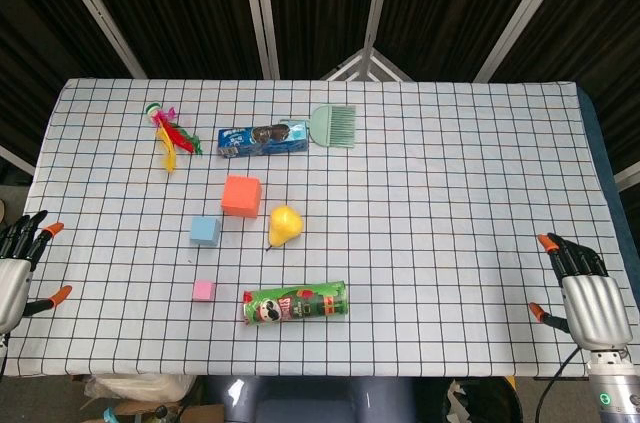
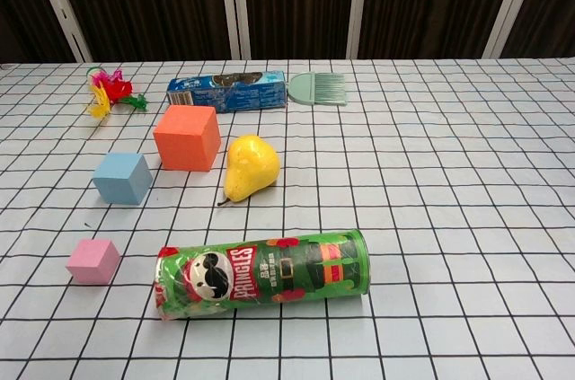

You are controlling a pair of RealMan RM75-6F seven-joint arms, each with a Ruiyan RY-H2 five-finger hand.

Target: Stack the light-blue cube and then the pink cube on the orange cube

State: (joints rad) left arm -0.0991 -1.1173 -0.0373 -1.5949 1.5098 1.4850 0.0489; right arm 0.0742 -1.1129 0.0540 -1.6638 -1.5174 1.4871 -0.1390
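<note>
The orange cube [image 1: 241, 196] [image 2: 187, 137] stands left of the table's middle. Just in front and to its left sits the smaller light-blue cube [image 1: 205, 231] [image 2: 122, 178]. The little pink cube [image 1: 203, 290] [image 2: 92, 260] lies nearer the front edge, apart from both. My left hand [image 1: 18, 268] hovers at the table's left front corner, fingers spread and empty. At the right front corner my right hand [image 1: 584, 298] is likewise spread and empty. Neither hand appears in the chest view.
A yellow pear [image 1: 283, 226] [image 2: 248, 167] lies right of the orange cube. A green Pringles can [image 1: 296, 302] [image 2: 262, 273] lies on its side beside the pink cube. At the back are a blue cookie box [image 1: 263, 139], a green comb [image 1: 335, 126] and a feathered toy [image 1: 170, 133].
</note>
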